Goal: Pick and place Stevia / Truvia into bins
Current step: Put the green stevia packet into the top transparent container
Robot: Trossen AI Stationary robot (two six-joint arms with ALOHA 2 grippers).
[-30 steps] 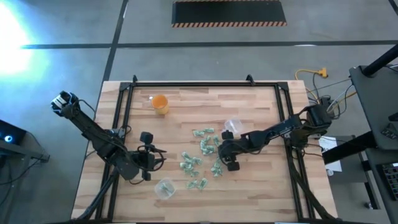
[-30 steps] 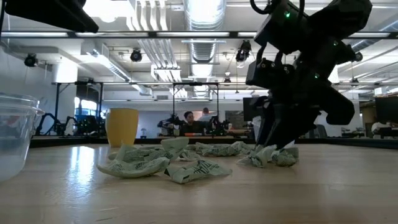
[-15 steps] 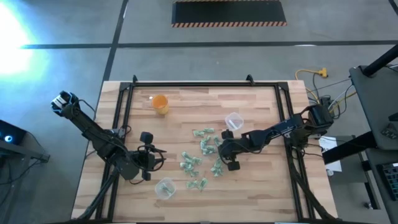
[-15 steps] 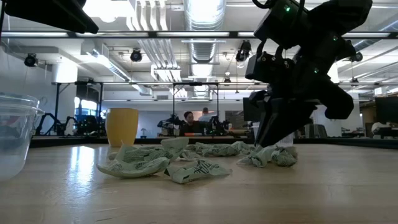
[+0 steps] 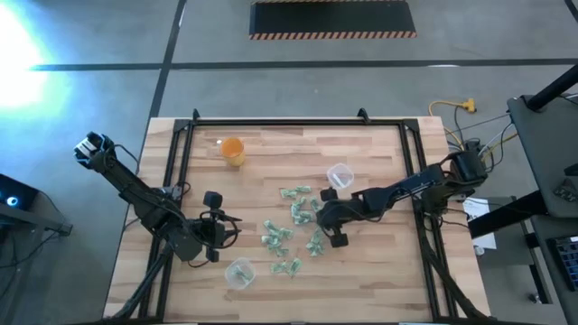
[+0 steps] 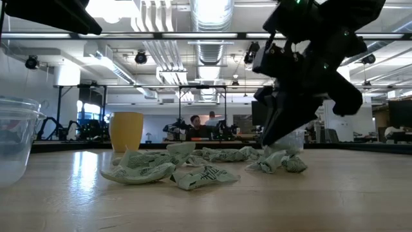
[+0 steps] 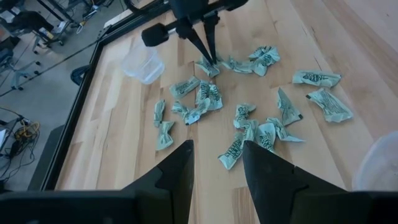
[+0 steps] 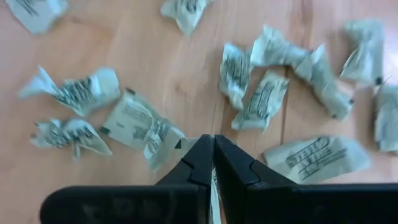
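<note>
Task barely begun: approx. all Stevia sachets (image 5: 293, 230) lie mid-frame; right gripper (image 8: 213, 144) pinched together on one sachet; left gripper (image 7: 216, 163) apart, lower left.

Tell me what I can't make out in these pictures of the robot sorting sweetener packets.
- Right gripper: its fingers are shut, but the right wrist view hides whether a packet is pinched; only a pale sliver shows between them.
- Near clear cup: cut off by the low view's left edge, contents unreadable.
- Packets: too small in the high view to count.
- Far clear cup: mostly hidden behind the right arm in the low view.
- Packet print: blurred in the right wrist view.
</note>
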